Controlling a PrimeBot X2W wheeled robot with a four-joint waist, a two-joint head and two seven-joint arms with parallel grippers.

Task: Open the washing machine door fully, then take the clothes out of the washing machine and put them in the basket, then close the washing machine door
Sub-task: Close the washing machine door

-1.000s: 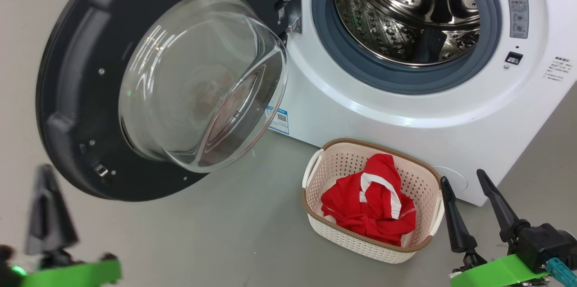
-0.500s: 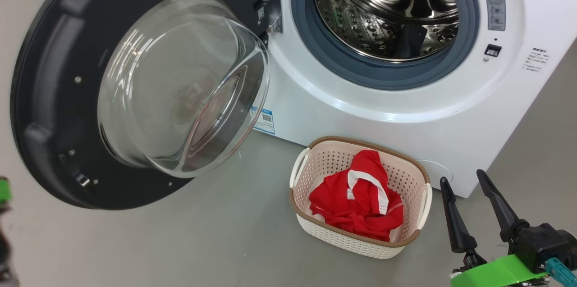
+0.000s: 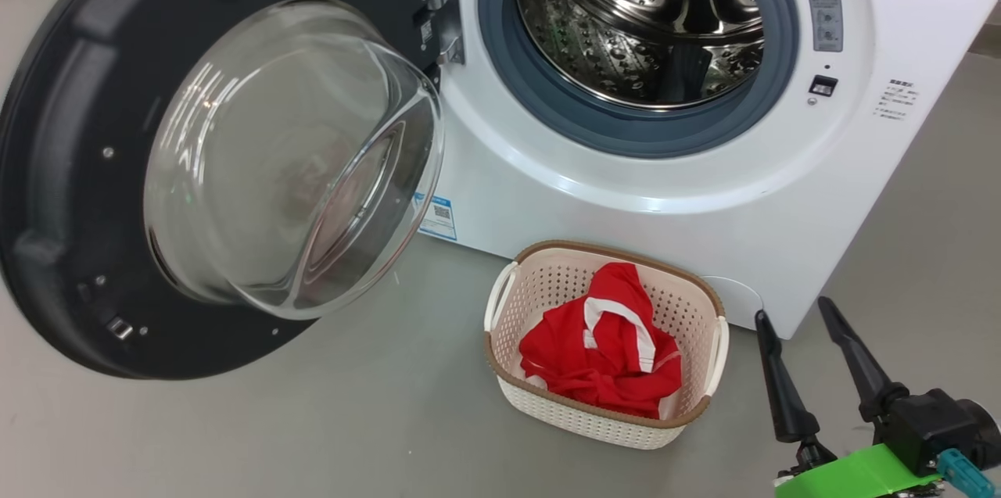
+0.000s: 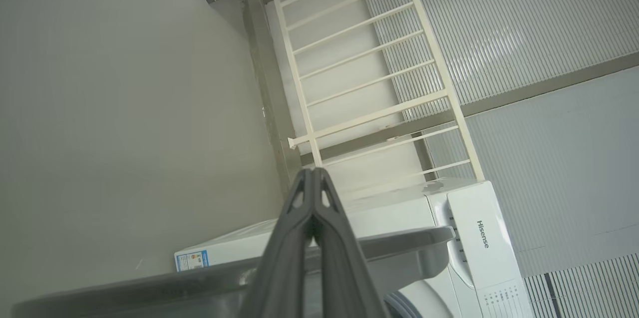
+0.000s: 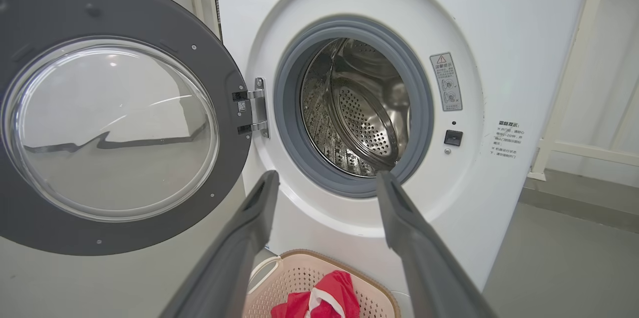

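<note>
The washing machine door [image 3: 78, 170] [image 5: 234, 58] hangs wide open to the left of the washing machine [image 3: 626, 193] [image 5: 499, 18]. Its steel drum [image 3: 641, 21] looks empty. The red clothes [image 3: 602, 357] [image 5: 324, 300] lie in the basket [image 3: 579, 420] [image 5: 299, 278], which stands on the floor against the washer's front. My right gripper [image 3: 791, 309] [image 5: 328, 175] is open just right of the basket, with nothing between its fingers, pointing at the drum opening. In the left wrist view my left gripper [image 4: 312, 170] is shut and empty, with the door's grey edge [image 4: 399, 243] running behind its fingers.
Bare grey floor [image 3: 313, 420] spreads in front of the door and the basket. A white metal railing [image 4: 369, 83] [image 5: 574, 83] stands beside and behind the washer, against a pale wall.
The head camera has shifted, so the whole picture slid left. My left gripper, blurred at the lower left a second ago, has left the head view. The right gripper stays open, about where it was.
</note>
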